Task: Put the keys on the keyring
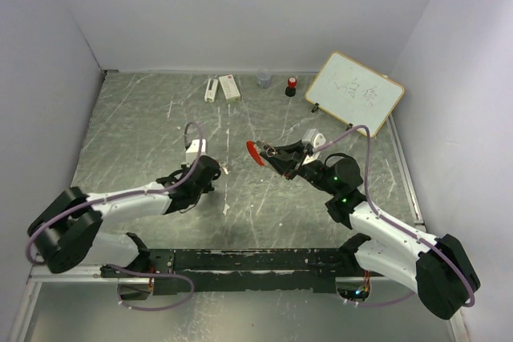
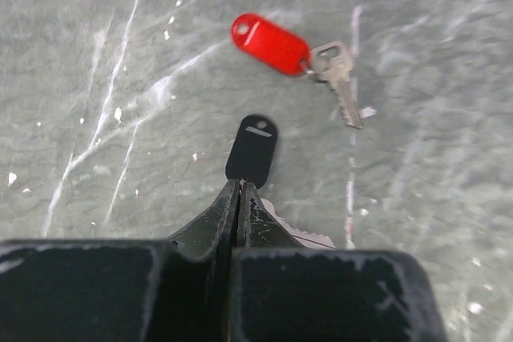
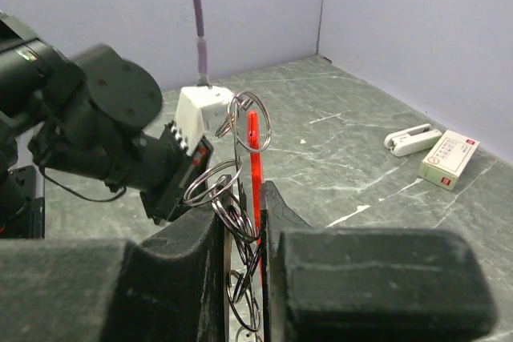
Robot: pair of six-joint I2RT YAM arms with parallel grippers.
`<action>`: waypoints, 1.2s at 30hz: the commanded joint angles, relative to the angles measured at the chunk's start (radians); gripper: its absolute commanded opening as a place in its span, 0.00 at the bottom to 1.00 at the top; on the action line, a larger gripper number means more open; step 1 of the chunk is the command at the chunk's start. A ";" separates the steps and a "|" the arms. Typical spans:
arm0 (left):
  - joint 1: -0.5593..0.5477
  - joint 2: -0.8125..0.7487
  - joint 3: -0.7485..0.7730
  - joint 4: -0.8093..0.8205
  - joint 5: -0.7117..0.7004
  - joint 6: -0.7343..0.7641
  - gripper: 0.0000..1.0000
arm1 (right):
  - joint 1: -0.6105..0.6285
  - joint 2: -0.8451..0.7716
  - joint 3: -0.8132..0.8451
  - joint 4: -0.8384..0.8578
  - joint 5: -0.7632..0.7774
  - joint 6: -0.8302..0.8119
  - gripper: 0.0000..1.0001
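The left gripper (image 2: 240,186) is pinched shut on the lower end of the black-tagged key (image 2: 252,148), down at the table (image 2: 120,54). The red-tagged key (image 2: 272,44) lies flat on the table just beyond it. The right gripper (image 3: 244,186) is narrowed around the keyring (image 3: 253,158), holding it upright above the table, near the left gripper.
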 commanded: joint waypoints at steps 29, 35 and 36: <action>0.006 -0.191 -0.186 0.892 1.038 0.438 0.07 | -0.007 0.003 -0.052 0.314 0.004 0.167 0.00; 0.006 -0.179 -0.195 0.965 1.082 0.435 0.07 | -0.007 0.070 -0.064 0.435 -0.012 0.230 0.00; 0.007 -0.174 -0.193 0.972 1.091 0.431 0.07 | -0.006 0.082 -0.066 0.452 -0.012 0.237 0.00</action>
